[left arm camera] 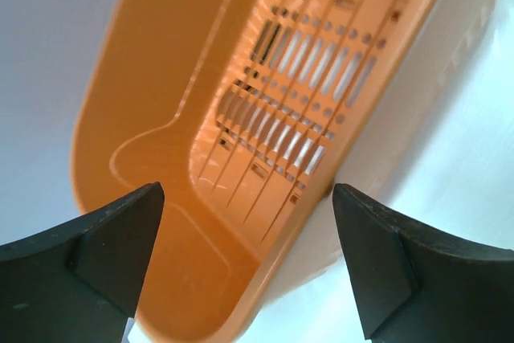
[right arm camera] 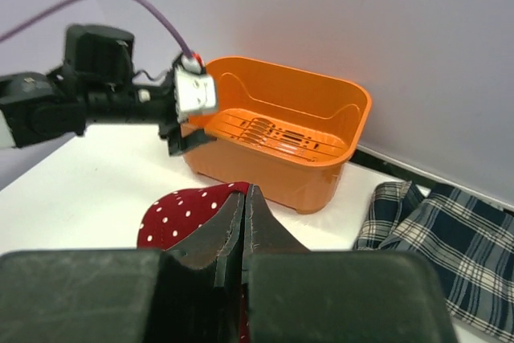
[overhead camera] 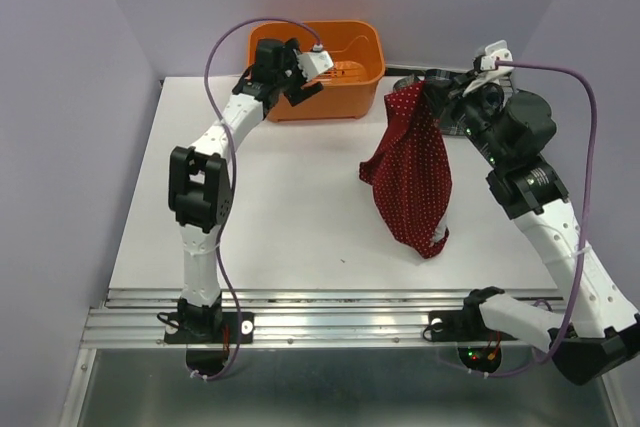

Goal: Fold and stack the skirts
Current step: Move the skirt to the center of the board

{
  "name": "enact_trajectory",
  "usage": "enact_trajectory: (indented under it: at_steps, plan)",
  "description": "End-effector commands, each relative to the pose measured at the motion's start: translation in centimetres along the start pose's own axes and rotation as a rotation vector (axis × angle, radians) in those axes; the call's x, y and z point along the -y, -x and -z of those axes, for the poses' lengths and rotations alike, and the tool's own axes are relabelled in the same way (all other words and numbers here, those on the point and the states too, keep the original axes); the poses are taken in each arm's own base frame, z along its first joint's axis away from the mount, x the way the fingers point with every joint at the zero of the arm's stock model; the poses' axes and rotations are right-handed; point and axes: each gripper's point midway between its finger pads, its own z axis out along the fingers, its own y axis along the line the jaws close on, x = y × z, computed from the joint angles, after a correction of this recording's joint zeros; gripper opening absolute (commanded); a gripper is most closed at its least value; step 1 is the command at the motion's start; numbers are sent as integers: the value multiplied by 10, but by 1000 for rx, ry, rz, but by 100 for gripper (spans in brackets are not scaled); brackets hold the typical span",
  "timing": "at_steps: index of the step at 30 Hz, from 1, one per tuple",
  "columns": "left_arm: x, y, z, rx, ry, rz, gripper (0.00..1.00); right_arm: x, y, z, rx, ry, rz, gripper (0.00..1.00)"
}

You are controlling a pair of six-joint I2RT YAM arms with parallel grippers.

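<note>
At far right of the bench: red dotted skirt, pinched by its upper edge in the right end effector, whose jaws are pressed together on the cloth. The garment hangs full length with its lower hem resting on the bench, probably raised so it can be laid out flat for folding. Beyond it, at the bench's far-right edge: plaid skirt, lying rumpled and untouched, evidently awaiting its turn. Far centre: left end effector, jaws spread wide and holding nothing, moving fast at the near side of the orange bin.
</note>
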Motion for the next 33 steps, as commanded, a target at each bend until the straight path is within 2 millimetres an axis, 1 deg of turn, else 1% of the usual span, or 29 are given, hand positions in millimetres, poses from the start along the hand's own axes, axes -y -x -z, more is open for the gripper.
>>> enact_trajectory:
  at_steps: [1,3,4,5,6,7,8,9,10,11,12,13,14,15,16,17,18,19,20,22,23,24,25,26,27,29,30,32,33]
  plan:
    - [-110,134,135,364,302,168,98,-18,64,0,155,95,13,1]
    - [-115,143,163,400,305,233,99,-21,68,-15,154,115,-3,1]
    - [-119,144,179,413,316,265,99,-25,80,-18,187,138,-6,1]
    - [-118,160,211,471,296,308,99,-35,98,-18,223,191,-31,1]
    - [-106,152,214,463,254,328,98,-39,95,-29,209,217,-55,1]
    - [-101,150,226,465,237,344,99,-44,99,-33,211,246,-78,1]
    - [-98,154,254,486,234,351,99,-54,117,-32,231,302,-116,1]
    - [-81,137,250,450,193,372,99,-59,121,-35,231,329,-130,1]
    - [-73,132,258,446,186,376,98,-62,115,-46,206,357,-153,1]
    - [-67,132,282,450,195,377,99,-70,121,-45,204,403,-166,1]
    - [-44,111,275,411,147,394,98,-75,139,-42,230,428,-200,1]
    - [-31,103,280,391,127,392,98,-77,142,-42,221,439,-211,1]
    - [-21,106,298,405,123,364,98,-79,155,-40,245,444,-199,1]
    - [-2,86,291,360,98,376,98,-78,151,-39,223,437,-196,1]
    - [8,77,293,335,91,380,98,-73,145,-39,195,405,-195,1]
    - [14,76,304,339,100,364,98,-70,151,-25,207,376,-182,1]
    - [23,68,303,319,89,366,98,-65,145,-20,196,344,-150,1]
    - [40,52,297,285,63,377,97,-56,113,-23,129,294,-145,1]
    - [47,49,302,284,59,368,96,-41,104,-6,108,197,-103,1]
    - [72,27,292,238,11,377,95,-14,63,6,15,44,-86,1]
    - [79,20,290,220,-6,373,93,13,1,11,-125,-100,-67,1]
    - [92,8,283,191,-34,391,93,20,-12,30,-146,-138,-17,1]
    - [98,2,278,176,-55,398,93,32,-39,39,-204,-200,1,1]
    - [113,-8,269,139,-115,414,91,42,-97,51,-344,-251,14,1]
    - [121,-14,264,120,-152,385,85,45,-121,59,-410,-253,47,1]
    - [147,-24,249,72,-256,388,80,53,-163,69,-507,-294,52,1]
    - [159,-26,244,65,-299,356,74,54,-190,74,-566,-295,58,1]
    - [186,-25,232,38,-378,311,68,57,-210,68,-585,-298,64,1]
    - [199,-26,229,34,-412,289,67,58,-213,64,-586,-298,67,1]
